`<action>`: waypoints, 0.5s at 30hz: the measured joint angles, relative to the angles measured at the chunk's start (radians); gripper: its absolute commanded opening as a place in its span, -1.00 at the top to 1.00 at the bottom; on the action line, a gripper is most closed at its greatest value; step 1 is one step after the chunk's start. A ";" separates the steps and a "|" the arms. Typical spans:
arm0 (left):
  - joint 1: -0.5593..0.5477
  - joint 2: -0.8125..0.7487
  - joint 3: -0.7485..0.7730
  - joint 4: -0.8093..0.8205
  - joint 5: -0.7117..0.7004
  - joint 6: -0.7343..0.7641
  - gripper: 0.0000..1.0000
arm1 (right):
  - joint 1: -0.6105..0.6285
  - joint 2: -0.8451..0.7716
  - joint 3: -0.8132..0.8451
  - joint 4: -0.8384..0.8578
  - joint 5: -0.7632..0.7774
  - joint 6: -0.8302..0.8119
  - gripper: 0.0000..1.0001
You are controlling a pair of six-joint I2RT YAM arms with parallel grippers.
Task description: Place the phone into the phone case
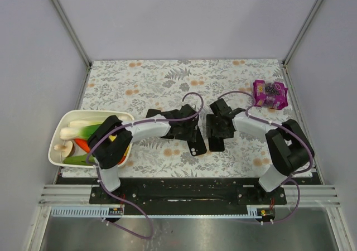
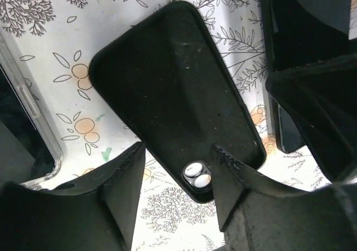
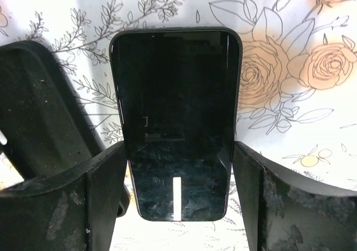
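Phone (image 3: pixel 175 122) lies screen-up on the tabletop (image 3: pixel 290 28) between my open right jaws, the black phone case (image 2: pixel 175 89) open side up between my open left jaws, so closing off-centre could skid the slick glass away or tilt it.

A matte black phone case (image 2: pixel 175 89) is seen between the left gripper's black fingers (image 2: pixel 120 189). A glossy black phone (image 3: pixel 177 117) lies between the right gripper's black fingers (image 3: pixel 103 187), on a white tablecloth (image 3: pixel 290 50) printed with orange flowers and grey leaves.
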 measured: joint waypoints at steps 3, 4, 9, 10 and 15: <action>-0.001 0.022 0.013 -0.002 -0.004 0.007 0.06 | -0.010 -0.021 -0.019 -0.004 -0.016 0.007 -0.30; -0.001 0.030 0.018 -0.003 -0.005 0.010 0.07 | -0.013 -0.029 -0.024 -0.005 -0.019 0.010 -0.29; -0.001 0.070 0.052 -0.010 -0.006 0.026 0.08 | -0.029 -0.058 -0.044 -0.007 -0.026 0.021 -0.27; -0.002 0.076 0.062 -0.013 -0.006 0.028 0.08 | -0.031 -0.064 -0.047 -0.008 -0.026 0.022 -0.27; -0.003 0.097 0.122 -0.029 -0.006 0.037 0.08 | -0.040 -0.103 -0.057 -0.013 -0.027 0.032 -0.24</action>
